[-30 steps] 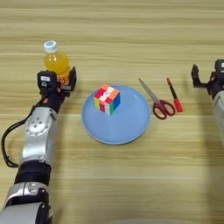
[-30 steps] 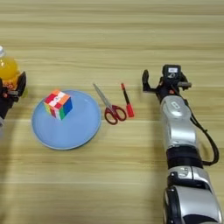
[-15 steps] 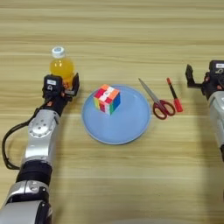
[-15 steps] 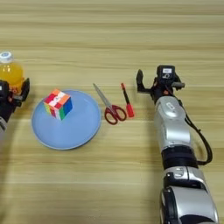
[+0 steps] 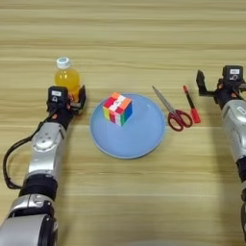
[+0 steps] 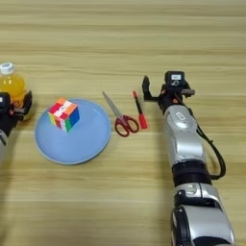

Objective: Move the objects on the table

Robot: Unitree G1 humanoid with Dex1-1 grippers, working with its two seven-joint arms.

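Table: wood [image 5: 125, 38] with plank lines running across fills my whole view, top to bottom.
Plate: light-blue plate [image 5: 139, 144] lies in the middle of the frame, a little left of centre.
Cube: I see the cube [image 5: 117, 108] on the upper left part of the plate, inside the rim.
Bottle: juice bottle [image 5: 66, 77] with white cap stands upright in the left part, well left of the plate.
Left gripper: my left gripper [image 5: 67, 100] is just below the bottle. One black finger shows at the bottle's right side. I cannot tell if the fingers are clenched on the bottle or only close to it.
Scissors: scissors [image 5: 173, 111] lie just right of the plate, blades pointing to the upper left, red handles to the lower right.
Pen: pen [image 5: 191, 104] lies just right of the scissors, apart from them.
Right gripper: my right gripper [image 6: 158, 91] is right of the pen, near it but not touching. Its fingers are spread and grasp nothing.
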